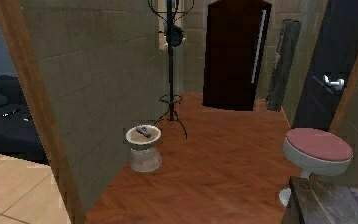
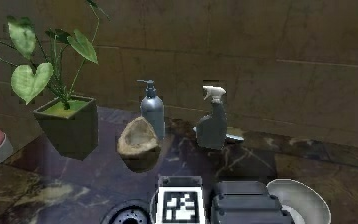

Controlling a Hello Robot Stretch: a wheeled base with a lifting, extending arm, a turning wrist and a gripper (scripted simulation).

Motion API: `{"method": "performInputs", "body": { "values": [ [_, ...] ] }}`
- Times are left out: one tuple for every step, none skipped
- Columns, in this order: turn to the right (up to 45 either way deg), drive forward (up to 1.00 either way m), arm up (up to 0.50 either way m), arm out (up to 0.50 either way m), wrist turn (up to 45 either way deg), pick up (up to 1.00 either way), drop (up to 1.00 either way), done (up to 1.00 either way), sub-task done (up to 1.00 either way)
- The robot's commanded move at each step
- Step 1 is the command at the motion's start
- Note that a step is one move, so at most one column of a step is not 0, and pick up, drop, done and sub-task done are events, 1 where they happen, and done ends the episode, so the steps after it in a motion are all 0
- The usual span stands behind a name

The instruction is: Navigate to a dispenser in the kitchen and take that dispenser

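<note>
A grey-blue pump dispenser (image 2: 152, 108) stands upright on the dark countertop (image 2: 67, 185) against the wall. To its right stands a dark spray bottle (image 2: 212, 120) with a pale trigger head. A tan rounded thing (image 2: 137, 137) lies just in front of the dispenser. At the bottom edge, the arm's dark block (image 2: 249, 203) and a white marked square (image 2: 182, 205) show. Left of them is the dark gripper (image 2: 137, 214). Its far end is cut off, so I cannot tell whether it holds anything.
A leafy plant in a dark square pot (image 2: 67, 125) stands at the counter's left, and a white bowl (image 2: 299, 200) at the lower right. Ahead, wooden floor runs past a white pot (image 1: 144, 148), a coat stand (image 1: 171, 70), a pink stool (image 1: 317, 150) and a dark cabinet (image 1: 237, 55).
</note>
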Motion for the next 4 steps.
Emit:
{"method": "performInputs", "body": {
  "values": [
    [0.0, 0.00, 0.00, 0.34, 0.0, 0.00, 0.00, 0.00, 0.00],
    [0.0, 0.00, 0.00, 0.00, 45.0, 0.00, 0.00, 0.00, 0.00],
    [0.0, 0.00, 0.00, 0.00, 45.0, 0.00, 0.00, 0.00, 0.00],
    [0.0, 0.00, 0.00, 0.00, 45.0, 0.00, 0.00, 0.00, 0.00]
  ]
}}
